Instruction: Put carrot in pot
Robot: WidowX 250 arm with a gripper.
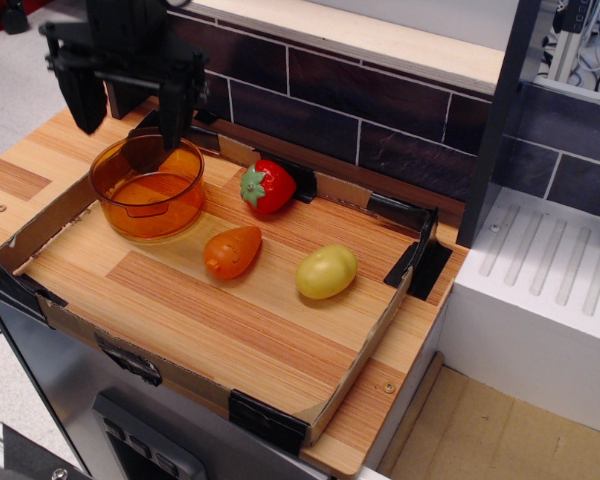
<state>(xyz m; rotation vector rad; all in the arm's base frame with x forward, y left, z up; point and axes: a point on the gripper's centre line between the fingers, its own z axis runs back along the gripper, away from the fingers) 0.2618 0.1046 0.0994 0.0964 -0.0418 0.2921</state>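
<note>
While the claw (128, 112) hangs open above the pot (147, 187), the carrot (231, 251) lies apart, just beside the pot.

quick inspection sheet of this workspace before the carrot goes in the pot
surface: wooden tray with low cardboard edging and black taped corners, on a wooden counter.
job's things: carrot lies on the tray, just right of the pot and outside it; the pot stands upright at the tray's back left and looks empty.
clutter: red strawberry near the back edge; yellow potato-like toy right of the carrot.
grippers: black gripper above the pot's back rim, fingers apart, holding nothing.
cables: some at the top right corner, away from the tray.
surroundings: dark tiled backsplash behind; white ribbed drainboard to the right.
</note>
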